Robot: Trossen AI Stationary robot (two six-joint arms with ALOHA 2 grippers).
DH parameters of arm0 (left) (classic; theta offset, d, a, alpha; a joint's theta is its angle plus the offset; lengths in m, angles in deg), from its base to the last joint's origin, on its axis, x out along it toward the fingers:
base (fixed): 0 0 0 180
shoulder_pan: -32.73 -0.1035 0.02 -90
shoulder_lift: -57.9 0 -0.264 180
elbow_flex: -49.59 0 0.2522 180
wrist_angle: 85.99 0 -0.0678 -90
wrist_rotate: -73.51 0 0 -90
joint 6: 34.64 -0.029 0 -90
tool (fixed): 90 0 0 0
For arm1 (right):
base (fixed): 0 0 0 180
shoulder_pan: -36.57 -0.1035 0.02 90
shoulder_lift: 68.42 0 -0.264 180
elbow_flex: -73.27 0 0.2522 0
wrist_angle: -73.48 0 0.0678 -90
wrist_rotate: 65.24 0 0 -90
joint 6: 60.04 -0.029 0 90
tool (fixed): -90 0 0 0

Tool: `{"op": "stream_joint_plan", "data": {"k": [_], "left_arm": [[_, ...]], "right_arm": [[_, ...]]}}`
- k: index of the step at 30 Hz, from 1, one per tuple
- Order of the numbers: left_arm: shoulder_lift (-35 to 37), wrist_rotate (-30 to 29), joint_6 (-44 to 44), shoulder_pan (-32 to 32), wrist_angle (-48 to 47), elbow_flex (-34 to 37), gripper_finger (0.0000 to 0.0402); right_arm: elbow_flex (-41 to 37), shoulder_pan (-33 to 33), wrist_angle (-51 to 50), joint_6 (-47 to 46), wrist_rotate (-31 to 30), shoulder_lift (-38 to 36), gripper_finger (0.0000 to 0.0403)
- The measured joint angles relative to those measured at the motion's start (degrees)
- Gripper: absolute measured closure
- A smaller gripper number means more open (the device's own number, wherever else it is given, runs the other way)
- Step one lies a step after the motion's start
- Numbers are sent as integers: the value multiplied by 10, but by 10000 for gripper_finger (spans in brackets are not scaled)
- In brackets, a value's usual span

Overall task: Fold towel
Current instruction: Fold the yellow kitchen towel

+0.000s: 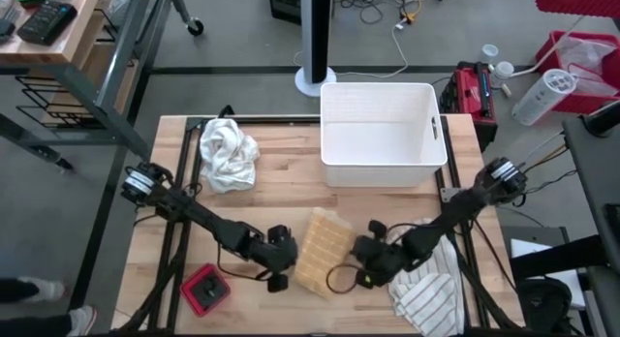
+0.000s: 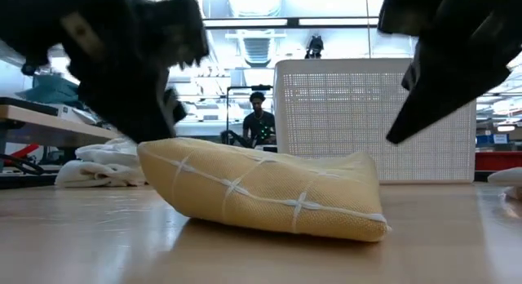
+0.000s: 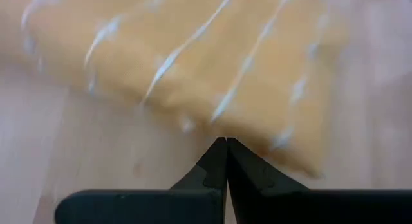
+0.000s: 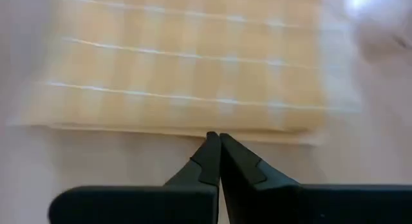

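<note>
Yellow waffle-weave towel with thin white grid lines (image 1: 323,252) lies folded into a thick rectangular pad near the front-middle of the pale wooden worktop (image 1: 281,177), set at a slight diagonal. From the low view it looks puffy, with its folded layers stacked.

L claw (image 1: 282,276) sits just beside the towel's left edge, fingers pressed together w/ nothing between them (the left wrist view shows the 2 tips meeting right at the cloth's edge). R claw (image 1: 360,272) is just off the towel's right edge, also fully closed and empty; its tips point at the long side of the folded pad.

Behind the towel stands a white perforated plastic bin (image 1: 381,134). A crumpled white cloth (image 1: 228,153) lies at the back left of the worktop. A white cloth with dark stripes (image 1: 431,293) is bunched at the front right, under the R arm. A small red and black square object (image 1: 205,290) sits at front left.
</note>
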Motion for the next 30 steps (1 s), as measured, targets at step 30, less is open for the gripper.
{"op": "stream_joint_plan", "data": {"k": [30], "left_arm": [[-64,50,-63,-17,77,-36,402]], "right_arm": [[-1,81,-50,65,-8,42,403]]}}
